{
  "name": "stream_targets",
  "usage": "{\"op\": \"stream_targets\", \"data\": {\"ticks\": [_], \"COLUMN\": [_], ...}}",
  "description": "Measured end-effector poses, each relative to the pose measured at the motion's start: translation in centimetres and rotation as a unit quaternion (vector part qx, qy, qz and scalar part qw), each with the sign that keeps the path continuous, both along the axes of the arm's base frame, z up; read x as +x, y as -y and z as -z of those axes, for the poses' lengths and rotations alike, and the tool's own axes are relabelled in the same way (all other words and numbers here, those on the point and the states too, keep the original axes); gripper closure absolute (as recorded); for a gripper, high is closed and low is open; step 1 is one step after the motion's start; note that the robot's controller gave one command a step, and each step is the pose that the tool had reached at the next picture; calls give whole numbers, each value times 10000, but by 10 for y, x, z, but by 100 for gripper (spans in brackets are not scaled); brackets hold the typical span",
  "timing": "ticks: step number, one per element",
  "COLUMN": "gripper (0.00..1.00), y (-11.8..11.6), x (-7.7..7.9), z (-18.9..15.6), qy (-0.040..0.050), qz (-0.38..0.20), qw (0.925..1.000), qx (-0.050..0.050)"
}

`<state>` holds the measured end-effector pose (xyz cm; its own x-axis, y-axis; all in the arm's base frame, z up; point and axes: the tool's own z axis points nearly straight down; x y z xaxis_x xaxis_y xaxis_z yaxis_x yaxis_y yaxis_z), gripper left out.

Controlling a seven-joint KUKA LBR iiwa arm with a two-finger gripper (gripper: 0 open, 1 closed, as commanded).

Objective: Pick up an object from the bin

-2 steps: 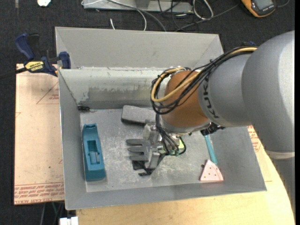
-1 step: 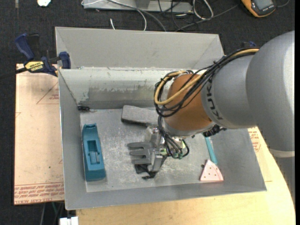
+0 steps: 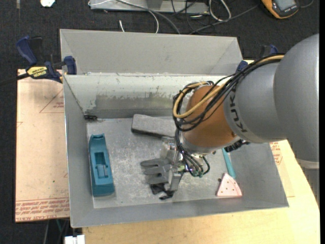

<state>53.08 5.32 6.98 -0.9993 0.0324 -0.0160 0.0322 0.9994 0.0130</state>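
As the hand [image 3: 163, 179] is held low at the bin's [image 3: 74, 151] near middle, its width cannot be told; closing, then lifting, is judged next.

a robotics lab: grey robot arm [image 3: 284, 100] over a metal bin [image 3: 152, 55], loose cables [image 3: 175, 6] on dark floor [image 3: 40, 27].

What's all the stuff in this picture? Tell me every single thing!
bin: one, grey, middle of view
tape dispenser: one, blue, left side of bin
block: one, grey, by the back wall, middle
triangle: one, pink and white, front right corner
stick: one, teal, right side, partly under the arm
cables: several, dark, on the floor behind the bin
arm: one, grey with orange cover, reaching in from the right
claw: one, grey, low in the bin, front middle
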Motion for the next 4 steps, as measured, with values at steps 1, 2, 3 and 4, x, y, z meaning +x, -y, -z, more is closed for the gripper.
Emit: {"op": "stream_targets", "data": {"ticks": [1, 2, 3, 4], "gripper": [100, 100, 100, 0], "y": [-12, -12, -17, -15], "x": [-8, -8, 10, 9], "z": [-1, -1, -1, -1], "qy": [-1, -1, -13, 2], "qz": [-540, -540, -401, -880], "qw": [9985, 9985, 9992, 9961], "qx": [-3, -3, 6, -4]}}
